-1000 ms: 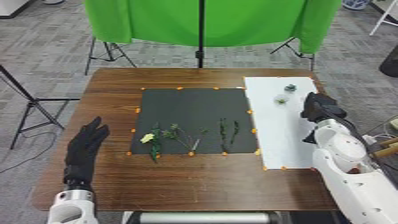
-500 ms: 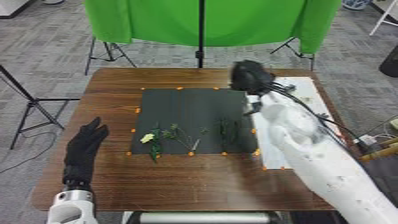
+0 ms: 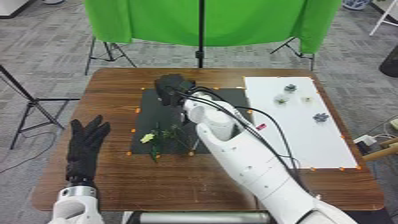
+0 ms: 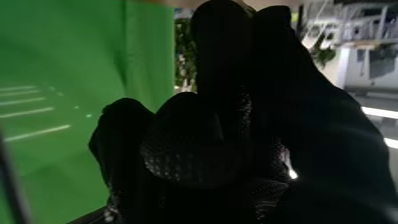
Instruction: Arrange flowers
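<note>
The right hand (image 3: 171,88) has been carried leftward over the black mat (image 3: 151,112) (grip cannot be told), presumably for arranging beyond the yellow flower (image 3: 147,137).

Left arm (image 3: 75,210), 7 o'clock in the head view: white, rounded; metallic wrist collar (image 3: 79,192). Left hand (image 3: 84,150), 8 o'clock: black fabric glove. Right arm (image 3: 255,167), 5 o'clock: white, segmented shells; black cables (image 3: 282,144) alongside; small pinkish-red marking (image 3: 261,127), 4 o'clock. Right hand (image 3: 172,85), 11 o'clock: black glove, dotted texture.
</note>
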You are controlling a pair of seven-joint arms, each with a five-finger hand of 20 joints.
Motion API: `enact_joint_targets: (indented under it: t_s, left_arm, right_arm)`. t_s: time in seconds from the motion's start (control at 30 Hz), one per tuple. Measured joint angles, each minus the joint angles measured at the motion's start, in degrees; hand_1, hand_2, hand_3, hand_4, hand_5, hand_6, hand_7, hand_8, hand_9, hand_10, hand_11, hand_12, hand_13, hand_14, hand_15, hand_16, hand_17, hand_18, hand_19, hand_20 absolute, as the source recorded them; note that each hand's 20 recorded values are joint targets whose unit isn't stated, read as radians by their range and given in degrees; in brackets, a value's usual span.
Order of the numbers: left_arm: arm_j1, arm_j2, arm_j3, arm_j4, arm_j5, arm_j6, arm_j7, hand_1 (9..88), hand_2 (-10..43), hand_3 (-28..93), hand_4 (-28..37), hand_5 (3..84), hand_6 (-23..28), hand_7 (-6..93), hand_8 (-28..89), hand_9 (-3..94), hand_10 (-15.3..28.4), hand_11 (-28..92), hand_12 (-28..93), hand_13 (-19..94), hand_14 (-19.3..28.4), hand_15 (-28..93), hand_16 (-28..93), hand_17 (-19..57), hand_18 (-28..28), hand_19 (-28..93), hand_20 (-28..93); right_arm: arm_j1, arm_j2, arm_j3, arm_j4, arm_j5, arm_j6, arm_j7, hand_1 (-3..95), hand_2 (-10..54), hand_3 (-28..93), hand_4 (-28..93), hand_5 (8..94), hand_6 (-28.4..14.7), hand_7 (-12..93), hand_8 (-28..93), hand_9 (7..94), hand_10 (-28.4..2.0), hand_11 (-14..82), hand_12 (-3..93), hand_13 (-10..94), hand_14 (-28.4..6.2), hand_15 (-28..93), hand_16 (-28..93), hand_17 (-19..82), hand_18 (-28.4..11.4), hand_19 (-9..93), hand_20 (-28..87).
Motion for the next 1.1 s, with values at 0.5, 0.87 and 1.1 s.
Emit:
enact_joint_targets:
  t_s: [0.5,0.87,1.1]
  left_arm:
    - [0.05,0.56,0.47,-0.14,-0.69,1.82,0.57,18.0,26.0,48,-28.3,42.3,6.0,5.1,-8,47.0,12.6,11,8,34,14.2,10,1,5.1,11.2,2,19]
    - [-0.34,1.08,1.06,-0.02,-0.81,2.03,1.17,16.9,16.0,50,-28.3,38.8,5.3,4.5,-6,46.1,12.8,12,9,34,14.5,10,2,4.7,11.6,2,19]
    - [-0.47,1.14,1.09,0.00,-0.82,2.02,1.13,16.0,14.1,51,-28.3,39.0,4.3,5.3,-6,46.0,12.8,12,9,34,14.5,10,2,4.5,11.6,2,19]
  right_arm:
    - [-1.35,-4.91,2.83,4.21,-6.21,-2.03,-2.09,56.8,-9.5,53,-13,75.1,-0.2,21,7,89.0,-10.7,20.8,35.7,90,-1.6,64,35,66,-11.3,93,65]
    - [-2.80,-5.35,3.86,4.51,-6.21,-3.18,-2.10,53.6,-9.5,54,-13,71.5,-0.4,20,7,85.8,-11.0,22.0,34.6,89,-1.8,64,35,65,-11.4,93,64]
    - [-3.66,-3.73,2.32,2.44,-6.21,-6.78,-1.23,43.8,-9.5,65,-17,67.7,0.3,19,-6,83.2,-12.0,27.8,25.9,89,-1.9,65,35,65,-11.4,93,64]
